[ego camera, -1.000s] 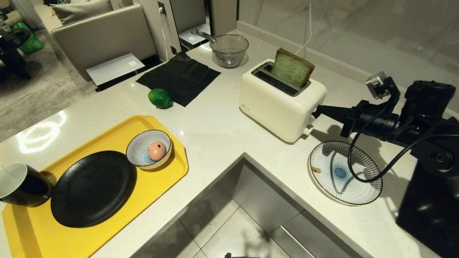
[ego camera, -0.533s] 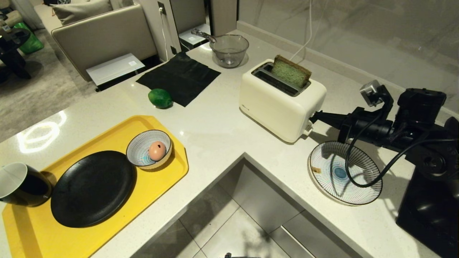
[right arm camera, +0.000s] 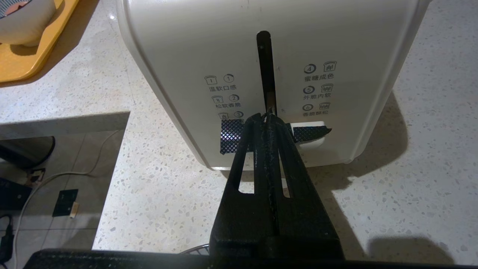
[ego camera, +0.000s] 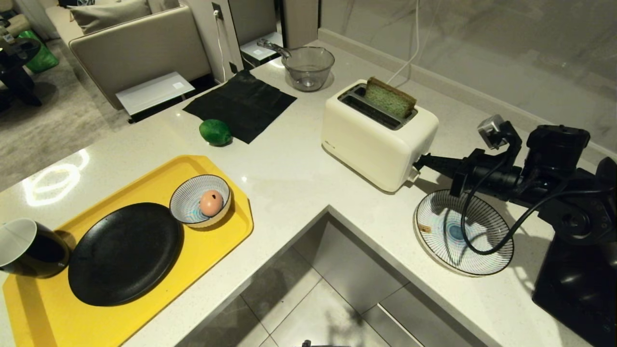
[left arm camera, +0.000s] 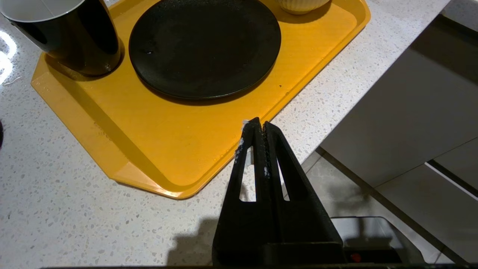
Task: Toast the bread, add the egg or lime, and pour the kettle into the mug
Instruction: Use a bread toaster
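Observation:
The green bread (ego camera: 389, 99) stands low in the far slot of the white toaster (ego camera: 376, 140), only its top showing. My right gripper (ego camera: 418, 161) is shut, its tips (right arm camera: 266, 118) resting on the tape-covered lever (right arm camera: 312, 132) at the low end of the toaster's slot. The lime (ego camera: 215, 131) lies on the counter by a black cloth. The egg (ego camera: 211, 202) sits in a small striped bowl on the yellow tray (ego camera: 159, 178). The black mug (ego camera: 29, 248) stands at the tray's left end. My left gripper (left arm camera: 260, 125) is shut and empty above the counter edge beside the tray. The kettle is out of view.
A black plate (ego camera: 124, 253) lies on the tray. A striped plate (ego camera: 463, 231) sits under my right arm, near the counter's inner corner. A glass bowl (ego camera: 308, 66) and the black cloth (ego camera: 241, 103) are at the back. The counter is L-shaped with floor below.
The bread has sunk from half out of the toaster to nearly inside it. My right gripper has moved down the toaster's end face with the lever.

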